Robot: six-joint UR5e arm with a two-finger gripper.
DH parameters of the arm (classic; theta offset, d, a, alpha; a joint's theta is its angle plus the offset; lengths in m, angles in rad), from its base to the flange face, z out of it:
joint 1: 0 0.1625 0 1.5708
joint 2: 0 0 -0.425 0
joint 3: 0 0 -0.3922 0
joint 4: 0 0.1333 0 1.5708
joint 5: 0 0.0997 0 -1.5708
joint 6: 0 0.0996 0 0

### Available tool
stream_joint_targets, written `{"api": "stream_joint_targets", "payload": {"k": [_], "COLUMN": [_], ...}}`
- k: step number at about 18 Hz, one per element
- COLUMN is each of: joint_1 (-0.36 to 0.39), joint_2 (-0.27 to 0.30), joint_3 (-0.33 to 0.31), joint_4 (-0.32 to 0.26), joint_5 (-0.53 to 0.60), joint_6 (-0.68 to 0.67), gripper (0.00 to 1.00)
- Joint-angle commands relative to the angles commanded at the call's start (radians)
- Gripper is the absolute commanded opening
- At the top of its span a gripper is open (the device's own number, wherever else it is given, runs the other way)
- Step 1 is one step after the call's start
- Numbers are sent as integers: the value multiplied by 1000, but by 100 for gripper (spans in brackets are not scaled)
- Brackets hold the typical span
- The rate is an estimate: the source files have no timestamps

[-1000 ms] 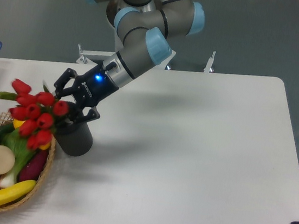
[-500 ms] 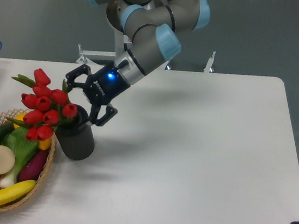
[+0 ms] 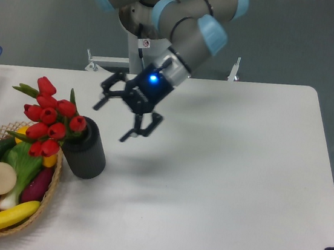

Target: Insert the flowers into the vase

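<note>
We log the bunch of red tulips with green stems (image 3: 48, 121) standing in the dark ribbed cylindrical vase (image 3: 86, 153), leaning left over the wicker basket (image 3: 48, 199) | black two-finger gripper (image 3: 115, 115) spread apart, empty, right of vase.

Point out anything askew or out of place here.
The flowers sit in the vase but lean hard left, blooms hanging over the wicker basket rather than standing upright. The open gripper is clear of them.
</note>
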Motion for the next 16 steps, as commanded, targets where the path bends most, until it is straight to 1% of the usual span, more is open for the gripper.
{"api": "stream_joint_targets", "payload": {"k": [2,3,4,5,6,7,10,12,13,14,16], "joint_1": [43,61,69,80,85,85,85,80,76,72,45], "joint_2": [-8,-15,-41,-72,-87,-115,-164,-187,-190,-190,-192], "joint_3": [35,63,95,147,182,215,287,321,331,333,330], "joint_4": [-2,-3,-5,-8,-9,-9,-12,-18,-28,-43,-52], "joint_5": [3,3,12,47,76,113,253,380,449,528,673], "joint_6": [-3,-6,-8,-15,-17,-20,-20,-18,-17,-8,14], "gripper": [100,100,100,100,100,100,100,100,100,100,100]}}
